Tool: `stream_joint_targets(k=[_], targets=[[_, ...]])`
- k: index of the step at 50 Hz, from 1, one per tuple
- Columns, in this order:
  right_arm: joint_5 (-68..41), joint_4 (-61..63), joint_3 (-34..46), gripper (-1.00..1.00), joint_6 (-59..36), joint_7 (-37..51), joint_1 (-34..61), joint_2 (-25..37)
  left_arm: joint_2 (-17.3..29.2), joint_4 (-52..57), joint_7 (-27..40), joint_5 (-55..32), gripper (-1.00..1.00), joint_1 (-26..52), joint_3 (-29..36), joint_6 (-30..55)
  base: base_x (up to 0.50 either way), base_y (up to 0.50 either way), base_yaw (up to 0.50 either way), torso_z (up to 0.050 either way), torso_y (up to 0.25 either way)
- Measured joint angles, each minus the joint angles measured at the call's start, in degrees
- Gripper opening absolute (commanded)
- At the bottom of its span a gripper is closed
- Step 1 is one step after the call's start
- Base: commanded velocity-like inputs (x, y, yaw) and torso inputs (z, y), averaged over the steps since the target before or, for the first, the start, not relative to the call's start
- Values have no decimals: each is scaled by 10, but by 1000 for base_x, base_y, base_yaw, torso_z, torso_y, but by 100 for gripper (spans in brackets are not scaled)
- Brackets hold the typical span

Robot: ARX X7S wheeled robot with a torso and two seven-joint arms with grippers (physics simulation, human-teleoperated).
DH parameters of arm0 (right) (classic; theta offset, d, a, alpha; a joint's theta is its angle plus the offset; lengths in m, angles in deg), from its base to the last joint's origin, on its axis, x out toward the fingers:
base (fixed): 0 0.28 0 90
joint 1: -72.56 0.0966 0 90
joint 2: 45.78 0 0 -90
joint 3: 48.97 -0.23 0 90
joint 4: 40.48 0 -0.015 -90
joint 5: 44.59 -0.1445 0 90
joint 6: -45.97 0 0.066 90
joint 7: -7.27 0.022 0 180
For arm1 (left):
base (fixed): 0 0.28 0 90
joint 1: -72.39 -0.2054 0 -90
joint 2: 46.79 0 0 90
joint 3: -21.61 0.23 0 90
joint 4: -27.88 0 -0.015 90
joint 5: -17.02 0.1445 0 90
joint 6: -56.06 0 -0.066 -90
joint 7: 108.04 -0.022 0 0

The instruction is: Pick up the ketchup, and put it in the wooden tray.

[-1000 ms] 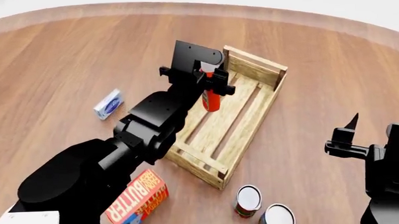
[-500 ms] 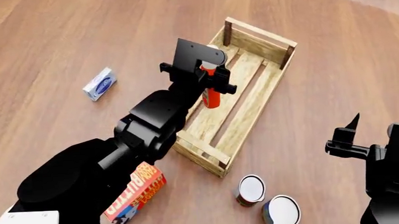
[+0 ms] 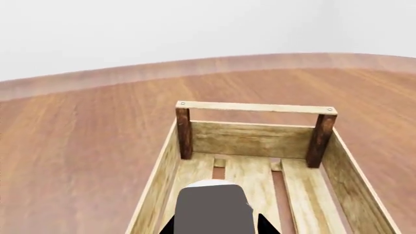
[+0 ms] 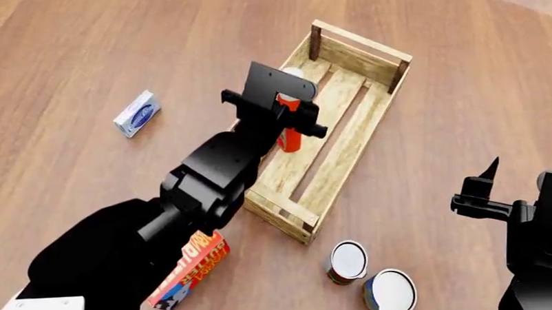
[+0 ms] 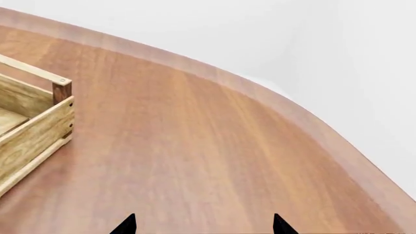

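Observation:
The ketchup [image 4: 291, 132], a slim orange-red bottle with a white cap, stands upright inside the wooden tray [image 4: 353, 151], over its left slats. I cannot tell whether its base touches them. My left gripper [image 4: 295, 117] is shut on the ketchup near its top. In the left wrist view the bottle's top [image 3: 215, 209] fills the space between the black fingertips [image 3: 262, 225], with the tray's far wall [image 3: 252, 139] beyond. My right gripper [image 4: 514, 180] is open and empty, right of the tray; in its own view [image 5: 202, 226] it is over bare table, beside a tray corner [image 5: 40, 119].
A red-orange butter box [image 4: 194, 267] lies near the tray's near-left corner. Two cans [image 4: 346, 261] [image 4: 391, 293] stand in front of the tray. A small blue-white box [image 4: 137, 113] lies at the left. The table's curved edge [image 5: 305, 122] runs beyond the right gripper.
The head view has tilted down, so the tray sits higher in the picture. My left gripper keeps hold of the ketchup over the tray. The right arm has not moved.

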State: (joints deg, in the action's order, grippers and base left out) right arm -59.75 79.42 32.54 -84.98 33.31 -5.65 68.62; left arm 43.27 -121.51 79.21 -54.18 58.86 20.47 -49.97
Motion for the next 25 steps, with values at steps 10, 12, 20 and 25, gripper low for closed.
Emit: stream_joint_targets(k=[10,12,20,25], targets=[[-1,0,0,100,-2,2,0,0,0,0,6,8,-100,-6,-3,1,0,0,0,0,0],[-1,0,0,100,-2,3,0,0,0,0,7,9,-100,-7,-4,1,0,0,0,0,0],[-2,1,0,100,-4,4,1,1,0,1,8,13,-100,-8,-7,1,0,0,0,0,0],[-2,1,0,100,-5,5,1,1,-1,1,9,14,100,-8,-7,1,0,0,0,0,0]])
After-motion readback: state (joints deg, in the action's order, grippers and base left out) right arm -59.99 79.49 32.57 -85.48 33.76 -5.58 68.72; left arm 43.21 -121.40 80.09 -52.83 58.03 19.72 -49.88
